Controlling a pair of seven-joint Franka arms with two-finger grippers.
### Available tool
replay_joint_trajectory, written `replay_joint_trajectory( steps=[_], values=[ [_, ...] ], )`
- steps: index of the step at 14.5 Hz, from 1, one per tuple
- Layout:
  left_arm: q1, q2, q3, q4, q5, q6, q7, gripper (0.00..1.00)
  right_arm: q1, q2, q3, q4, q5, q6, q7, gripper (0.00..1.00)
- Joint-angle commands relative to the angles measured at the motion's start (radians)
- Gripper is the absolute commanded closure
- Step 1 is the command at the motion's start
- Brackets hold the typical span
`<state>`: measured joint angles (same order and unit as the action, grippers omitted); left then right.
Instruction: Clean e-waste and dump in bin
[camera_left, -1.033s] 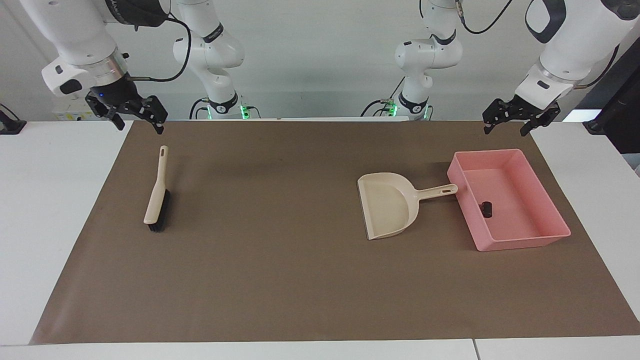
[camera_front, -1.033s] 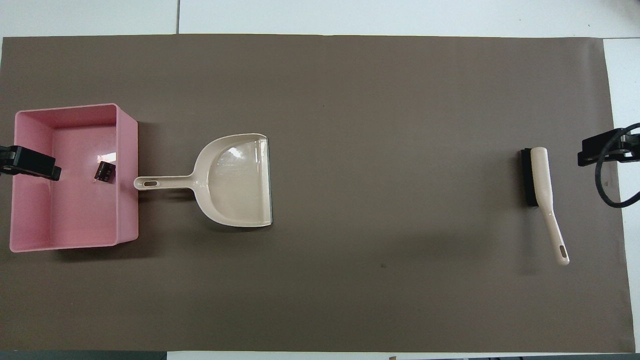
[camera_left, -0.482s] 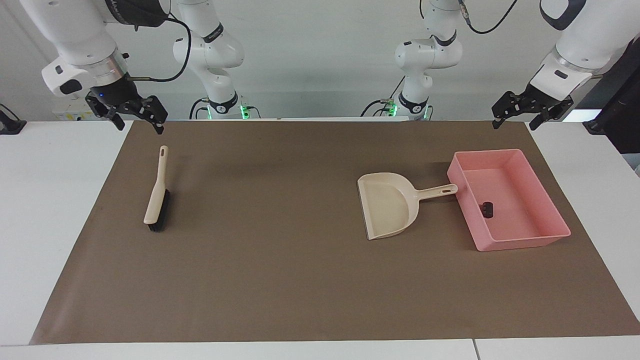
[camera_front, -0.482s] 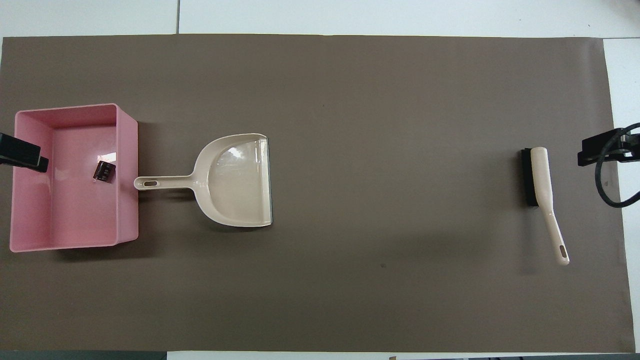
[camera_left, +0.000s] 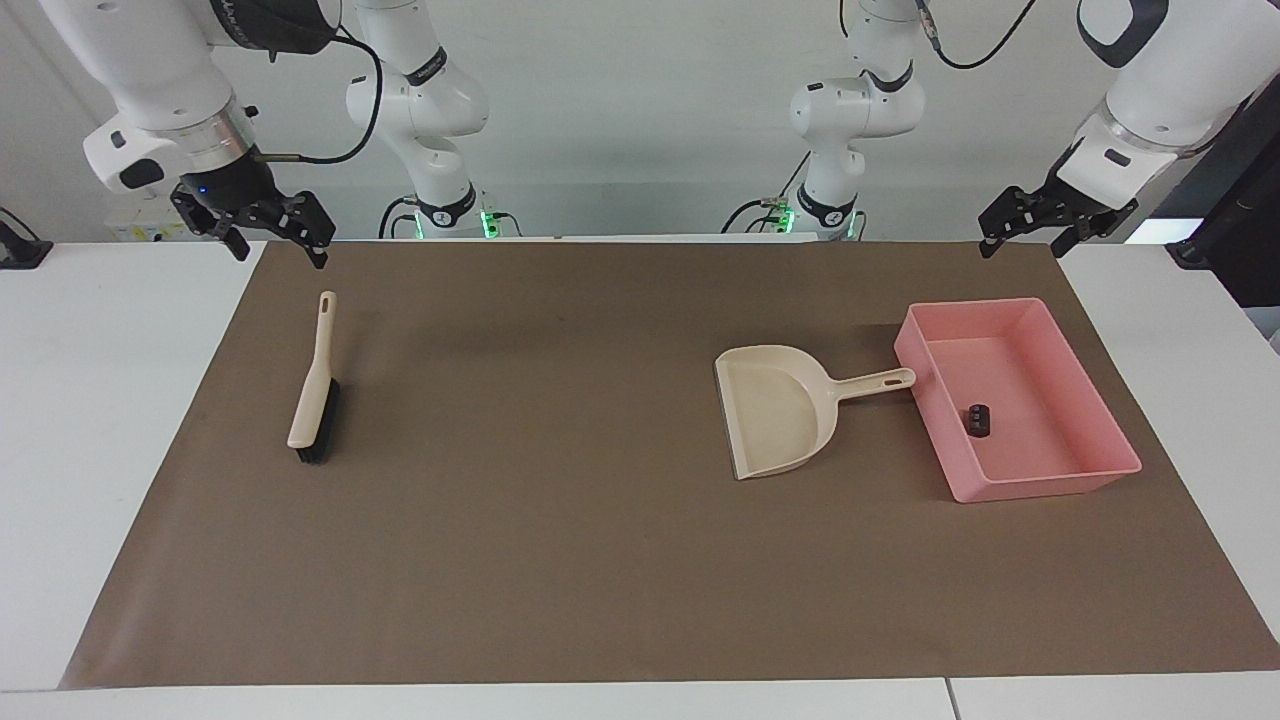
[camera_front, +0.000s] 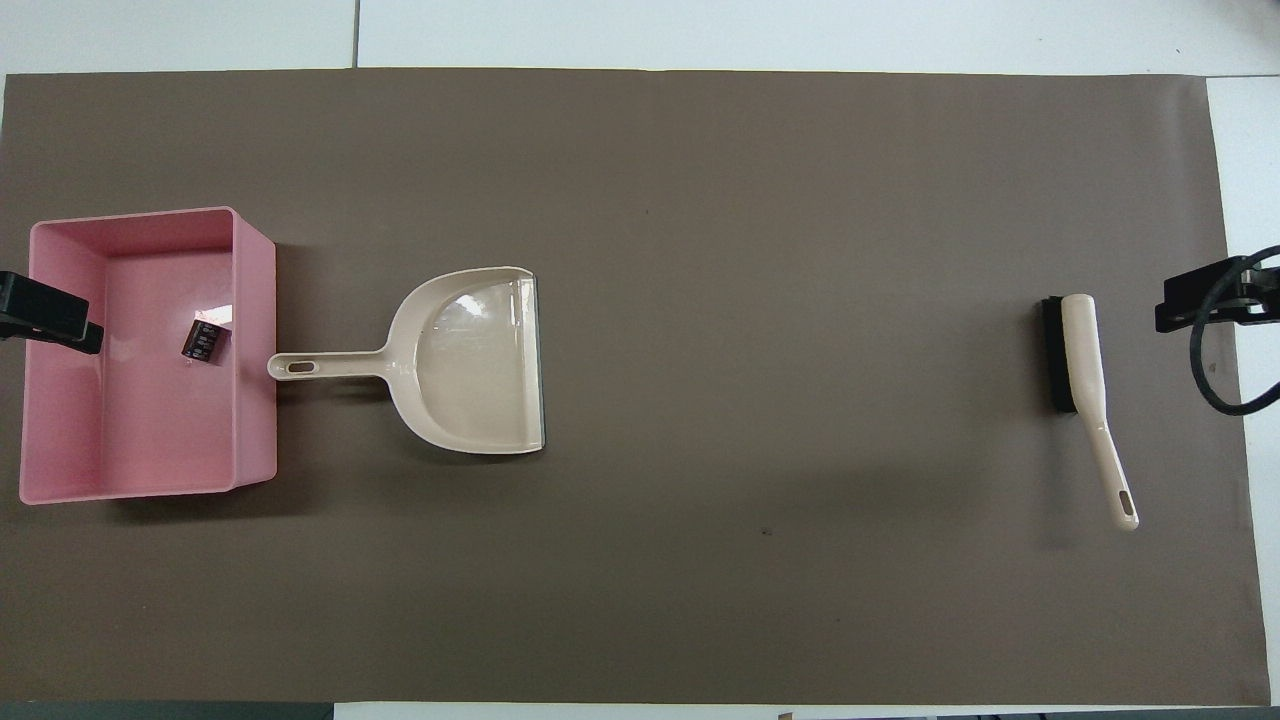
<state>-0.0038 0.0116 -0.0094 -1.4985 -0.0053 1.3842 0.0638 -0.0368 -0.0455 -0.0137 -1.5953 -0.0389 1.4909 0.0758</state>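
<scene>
The small dark blackish block of e-waste (camera_left: 977, 420) lies inside the pink rectangular plastic bin (camera_left: 1100, 420). It looks light and rigid; I would pinch its flat sides. My left gripper (camera_left: 1030, 222) and right gripper (camera_left: 268, 230) hang raised, fingers wide, empty.

In the facing view I've got the mat (camera_left: 560, 560) spread across the table (camera_left: 90, 420), filling most of the frame. At centre right sits the bin (camera_left: 1080, 480), with the e-waste (camera_left: 977, 420) lying inside it on the floor, toward the wall that faces the dustpan (camera_left: 775, 420). The dustpan lies just beside the bin toward frame centre, its handle tip reaching the bin's wall. Well apart, at centre left of the frame, I see the brush (camera_left: 313, 395) lying on the mat, handle pointing to the top of the frame.
</scene>
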Motion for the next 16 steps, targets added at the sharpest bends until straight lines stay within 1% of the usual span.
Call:
replay_joint_trajectory(
  steps=[1,3,7,16],
  values=[
    [0.015,-0.022,-0.001,-0.029,-0.007,0.080,-0.001,0.01,-0.017,0.004,0.011,0.011,0.022,-0.011,-0.017,0.00],
    [0.018,-0.019,-0.003,-0.029,-0.007,0.105,-0.006,0.01,-0.017,0.003,0.011,0.009,0.022,-0.011,-0.017,0.00],
    [0.021,-0.027,-0.001,-0.054,-0.007,0.108,-0.001,0.01,-0.018,0.003,0.011,0.009,0.022,-0.011,-0.019,0.00],
    [0.021,-0.025,-0.001,-0.051,-0.007,0.110,-0.001,0.01,-0.018,0.003,0.011,0.009,0.022,-0.011,-0.019,0.00]
  ],
)
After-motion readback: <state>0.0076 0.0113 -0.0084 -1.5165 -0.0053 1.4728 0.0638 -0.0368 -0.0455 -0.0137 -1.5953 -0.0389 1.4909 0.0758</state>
